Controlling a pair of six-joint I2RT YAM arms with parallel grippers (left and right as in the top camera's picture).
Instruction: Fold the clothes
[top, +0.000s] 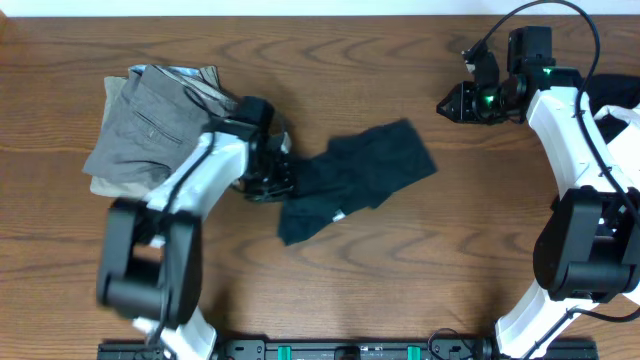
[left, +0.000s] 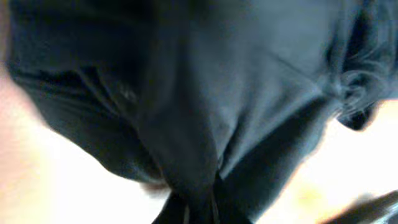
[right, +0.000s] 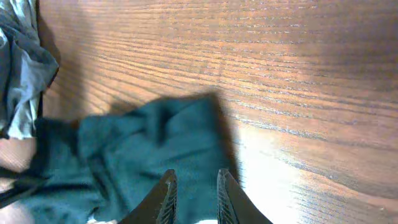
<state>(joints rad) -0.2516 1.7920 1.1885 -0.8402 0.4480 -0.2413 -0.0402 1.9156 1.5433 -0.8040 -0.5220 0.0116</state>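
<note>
The dark teal garment (top: 365, 165) lies crumpled and unfolded near the middle of the counter (top: 400, 260), stretched on a slant from lower left to upper right. The left gripper (top: 275, 170) sits at its left end. In the left wrist view the cloth fills the frame and bunches into the fingers, so the gripper seems clenched on a pinch of fabric, though that view is blurred. Holding it by one end would let the arm drag or lift the piece flat before any fold is made. The right gripper (right: 194, 199) hovers released, its fingers apart with nothing between them, off the garment's upper right corner. From there it looks placed to take the opposite end. A stack of grey clothes (top: 150, 125) rests at the far left, just beside the left arm, probably pieces already folded. No basket, bin or box shows in any view, and the clothes lie directly on the wood.
</note>
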